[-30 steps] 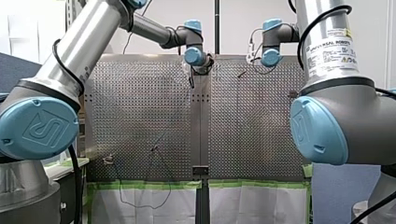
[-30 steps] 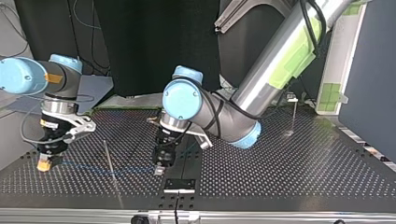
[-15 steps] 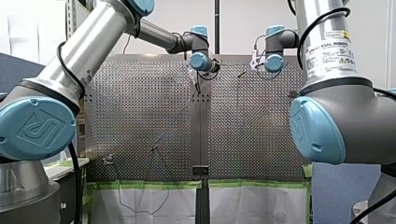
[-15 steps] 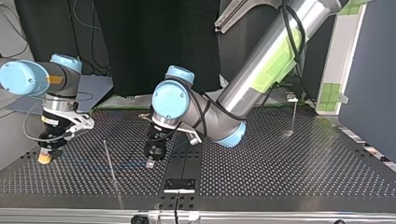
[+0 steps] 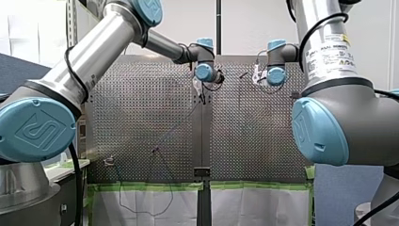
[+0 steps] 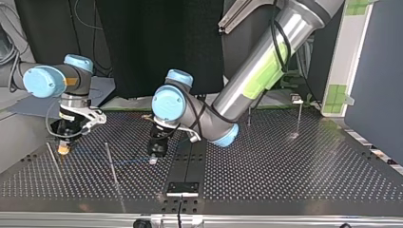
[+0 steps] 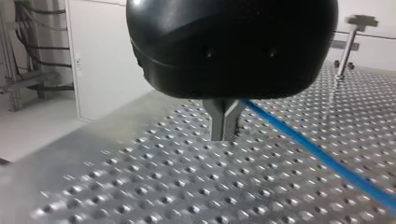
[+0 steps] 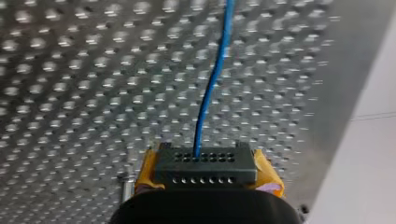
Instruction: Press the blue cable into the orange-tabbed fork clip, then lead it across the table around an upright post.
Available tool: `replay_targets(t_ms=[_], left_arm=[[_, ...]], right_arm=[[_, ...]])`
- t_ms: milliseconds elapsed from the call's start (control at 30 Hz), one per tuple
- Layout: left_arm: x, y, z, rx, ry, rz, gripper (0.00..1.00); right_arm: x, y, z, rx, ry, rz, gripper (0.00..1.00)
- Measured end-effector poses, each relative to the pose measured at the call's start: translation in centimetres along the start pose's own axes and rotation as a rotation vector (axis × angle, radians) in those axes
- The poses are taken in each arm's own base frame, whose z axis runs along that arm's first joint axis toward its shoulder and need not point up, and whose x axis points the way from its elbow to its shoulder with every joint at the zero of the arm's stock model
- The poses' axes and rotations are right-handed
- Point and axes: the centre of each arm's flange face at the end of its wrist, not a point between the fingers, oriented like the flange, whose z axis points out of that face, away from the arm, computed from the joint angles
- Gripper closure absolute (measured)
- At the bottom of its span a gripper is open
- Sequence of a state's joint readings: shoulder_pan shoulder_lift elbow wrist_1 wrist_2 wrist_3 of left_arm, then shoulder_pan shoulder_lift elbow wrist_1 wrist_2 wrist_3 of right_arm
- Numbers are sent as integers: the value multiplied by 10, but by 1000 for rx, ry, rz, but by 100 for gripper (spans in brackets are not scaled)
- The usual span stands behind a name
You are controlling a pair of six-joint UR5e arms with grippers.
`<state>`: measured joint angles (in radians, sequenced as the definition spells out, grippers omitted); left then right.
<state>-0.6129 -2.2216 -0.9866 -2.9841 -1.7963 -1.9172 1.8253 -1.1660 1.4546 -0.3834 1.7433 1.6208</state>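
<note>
The blue cable (image 6: 114,162) stretches low over the perforated table (image 6: 294,175) between my two grippers. My left gripper (image 6: 153,159), black with metal fingers, is shut on the cable, which runs away beside its fingertips (image 7: 225,127) in the left wrist view. My right gripper (image 6: 63,148) has yellow pads (image 8: 145,169) shut on the cable (image 8: 212,84), which leads straight ahead over the plate. In the front view the cable (image 5: 176,126) slants down from my left gripper (image 5: 203,97) to a thin post (image 5: 155,150). A small clip (image 5: 109,161) sits near the table's lower left edge.
A thin upright rod (image 6: 112,165) stands between the grippers, near the cable, and another (image 6: 53,160) beside my right gripper. A taller capped post (image 6: 298,114) stands at the top view's far right. A black bracket (image 6: 182,187) sits at the near edge.
In the top view my left gripper has moved left and away from the camera with the cable. My right gripper has moved right and back, so the two stand closer.
</note>
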Motion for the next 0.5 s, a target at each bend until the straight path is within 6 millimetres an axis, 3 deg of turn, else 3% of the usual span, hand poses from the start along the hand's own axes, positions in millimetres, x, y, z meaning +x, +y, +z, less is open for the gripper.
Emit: replay_targets(t_ms=[500], left_arm=[[6,3,-1,-38,-3,4,100]], right_arm=[[-85,-3,3,15,-118,-29,100]])
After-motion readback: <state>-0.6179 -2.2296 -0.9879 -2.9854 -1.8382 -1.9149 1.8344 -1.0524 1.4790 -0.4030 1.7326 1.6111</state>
